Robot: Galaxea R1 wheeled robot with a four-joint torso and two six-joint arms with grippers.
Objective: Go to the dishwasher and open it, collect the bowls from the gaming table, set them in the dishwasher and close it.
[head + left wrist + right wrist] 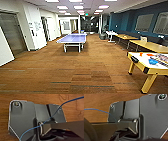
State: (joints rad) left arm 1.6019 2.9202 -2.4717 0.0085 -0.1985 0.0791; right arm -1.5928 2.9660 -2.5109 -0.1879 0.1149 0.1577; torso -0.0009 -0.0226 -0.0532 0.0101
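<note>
The gaming table (145,68), white-topped with a yellowish edge and legs, stands at the right of the head view, close by. On its top lie a bright blue bowl (152,61) and two small orange bowls (141,54) (150,54). Something striped lies past them at the table's far right. The dishwasher is out of view. Both wrist views look down on brown wood-grain floor past the robot's own dark plate, with a thin blue cable crossing each.
A blue table-tennis table (72,39) stands mid-hall ahead. Yellow-topped tables (148,45) line the teal right wall, with a small white table (111,33) beyond. White walls and a grey door (12,33) run along the left. Brown floor stretches between.
</note>
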